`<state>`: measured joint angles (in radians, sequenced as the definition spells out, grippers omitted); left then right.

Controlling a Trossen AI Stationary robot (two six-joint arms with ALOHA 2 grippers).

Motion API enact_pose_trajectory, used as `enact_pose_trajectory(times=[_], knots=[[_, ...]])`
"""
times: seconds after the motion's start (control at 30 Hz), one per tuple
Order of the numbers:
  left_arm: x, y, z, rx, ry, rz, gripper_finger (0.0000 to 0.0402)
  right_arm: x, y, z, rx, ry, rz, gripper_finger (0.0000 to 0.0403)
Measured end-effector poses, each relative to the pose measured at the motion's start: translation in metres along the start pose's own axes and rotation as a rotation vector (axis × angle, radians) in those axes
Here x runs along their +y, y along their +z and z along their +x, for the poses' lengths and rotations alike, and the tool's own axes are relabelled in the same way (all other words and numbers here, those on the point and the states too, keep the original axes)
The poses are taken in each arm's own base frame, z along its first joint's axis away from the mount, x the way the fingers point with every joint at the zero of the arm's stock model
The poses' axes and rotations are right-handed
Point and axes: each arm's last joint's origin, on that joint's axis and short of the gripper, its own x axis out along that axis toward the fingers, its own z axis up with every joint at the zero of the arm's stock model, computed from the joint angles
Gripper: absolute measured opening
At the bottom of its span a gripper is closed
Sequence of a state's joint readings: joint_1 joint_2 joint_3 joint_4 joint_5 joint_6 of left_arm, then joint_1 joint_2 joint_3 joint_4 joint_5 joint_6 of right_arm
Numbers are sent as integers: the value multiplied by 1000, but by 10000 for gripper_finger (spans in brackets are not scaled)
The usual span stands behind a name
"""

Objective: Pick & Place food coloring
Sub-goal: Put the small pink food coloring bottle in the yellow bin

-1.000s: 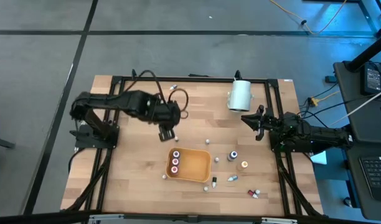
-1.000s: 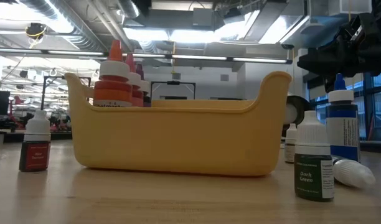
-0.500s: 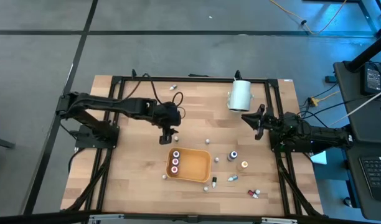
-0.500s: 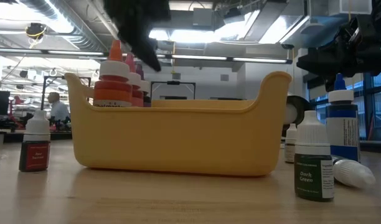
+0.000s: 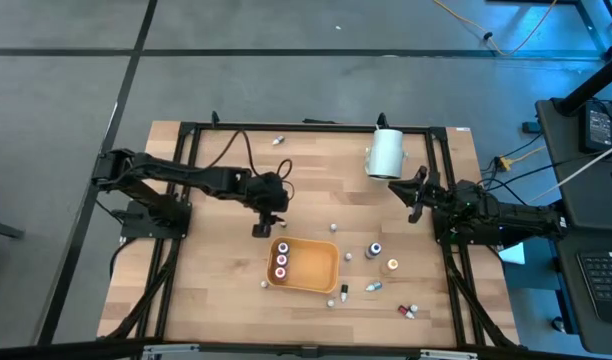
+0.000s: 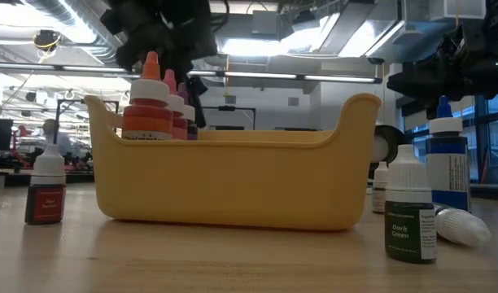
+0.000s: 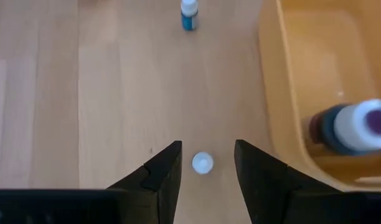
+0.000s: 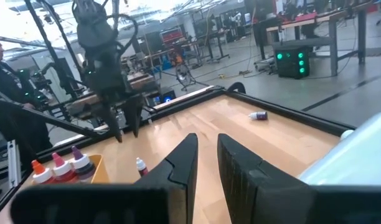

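Three food coloring bottles [image 5: 281, 260] stand in the left end of the orange tray [image 5: 321, 272]. Others are scattered on the table around it. My left gripper [image 7: 206, 165] is low over the table just off the tray's far left corner [image 5: 263, 228], open and pointing steeply down. A small white-capped bottle [image 7: 202, 163] stands upright on the table below its fingers. That bottle shows just beside the gripper in the high view. My right gripper [image 5: 414, 195] waits slightly open at the right side, held level.
A large white cylinder [image 5: 386, 152] lies at the far right. Loose bottles sit right of the tray [image 5: 373, 250], near the front edge [image 5: 408, 311] and at the far edge [image 5: 279, 140]. A white-capped bottle [image 7: 189, 14] stands beyond my left gripper. People show in the room behind.
My left gripper has come down toward the table beside the tray's far left corner. It has also tipped from a slant to steeply downward as the arm stretched out. The bottles and the tray have kept still.
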<state>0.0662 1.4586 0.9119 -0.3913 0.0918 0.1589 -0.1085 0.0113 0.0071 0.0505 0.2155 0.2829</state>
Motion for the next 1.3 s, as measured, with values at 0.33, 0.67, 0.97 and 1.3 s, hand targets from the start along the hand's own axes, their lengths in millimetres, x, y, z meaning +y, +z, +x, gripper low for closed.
enact_pose_trajectory(times=[0.33,0.67,0.97,1.3], knots=[[-3,-23,18,-57,17,80,143,-1,1,0,-21,-49,2,65],[-4,-35,36,-54,16,116,143,-1,1,0,-22,-50,2,65],[-3,-46,62,28,-5,90,143,-1,1,0,-22,-50,3,65],[-3,-42,62,-7,2,67,137,-1,1,0,-22,-50,0,65]])
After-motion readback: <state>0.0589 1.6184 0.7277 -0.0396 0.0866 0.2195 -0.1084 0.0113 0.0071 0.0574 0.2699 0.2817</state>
